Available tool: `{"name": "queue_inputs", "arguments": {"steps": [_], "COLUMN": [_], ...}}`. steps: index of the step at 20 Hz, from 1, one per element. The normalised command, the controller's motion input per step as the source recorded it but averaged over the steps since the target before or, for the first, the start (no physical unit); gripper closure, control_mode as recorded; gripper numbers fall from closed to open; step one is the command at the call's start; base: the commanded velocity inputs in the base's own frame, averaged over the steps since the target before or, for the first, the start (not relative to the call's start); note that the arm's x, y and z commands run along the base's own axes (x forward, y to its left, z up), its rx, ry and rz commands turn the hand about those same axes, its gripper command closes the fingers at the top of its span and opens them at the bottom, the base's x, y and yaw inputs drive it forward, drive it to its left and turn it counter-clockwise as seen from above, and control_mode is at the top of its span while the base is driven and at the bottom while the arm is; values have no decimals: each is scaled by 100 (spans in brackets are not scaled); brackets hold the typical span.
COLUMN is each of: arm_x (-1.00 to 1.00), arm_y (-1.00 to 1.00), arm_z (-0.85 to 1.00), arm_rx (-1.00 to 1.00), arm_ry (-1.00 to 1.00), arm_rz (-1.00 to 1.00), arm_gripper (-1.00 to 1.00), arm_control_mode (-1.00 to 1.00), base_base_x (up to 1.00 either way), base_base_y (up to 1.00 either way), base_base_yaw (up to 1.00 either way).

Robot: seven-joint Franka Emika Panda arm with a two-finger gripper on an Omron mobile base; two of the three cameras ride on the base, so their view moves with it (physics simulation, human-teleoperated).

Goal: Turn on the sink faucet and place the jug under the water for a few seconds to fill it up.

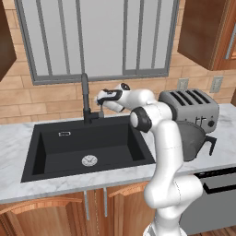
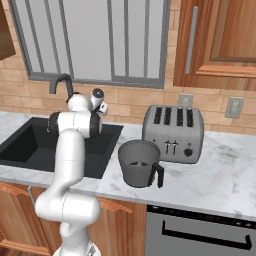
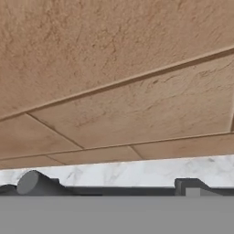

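Faucet [image 1: 85,99] stands behind the sink [image 1: 46,159], no water running. Robot fingers [image 1: 99,102], spread wide and empty, hover beside its base lever. Jug [image 2: 138,162] waits on the table by the toaster [image 2: 173,132]. Best to nudge the lever gently, sideways.

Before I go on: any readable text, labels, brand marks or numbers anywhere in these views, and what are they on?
None can be read.
Toaster: pale slider marks and a round knob on its front, no letters legible.
Sink: a small pale plate on the back wall, too small to read.
Jug: no label or scale marks visible.
Sink faucet: plain dark, no marking.
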Motion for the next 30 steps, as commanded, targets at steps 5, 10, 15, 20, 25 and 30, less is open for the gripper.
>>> {"name": "queue_inputs", "arguments": {"steps": [5,10,15,20,25,30], "arm_x": [23,8,0,0,0,0], "arm_y": [2,0,0,0,0,-2], "arm_z": [-11,-11,0,0,0,0], "arm_rx": [0,0,0,0,0,0], "arm_ry": [0,0,0,0,0,0], "arm_rz": [-2,0,0,0,0,0], "arm_gripper": [-100,100,100,100,100,100], "arm_control_mode": [-100,-100,-100,-100,-100,-100], "base_base_x": [0,0,0,0,0,0], "base_base_y": [0,0,0,0,0,0], "base_base_yaw": [0,0,0,0,0,0]}}
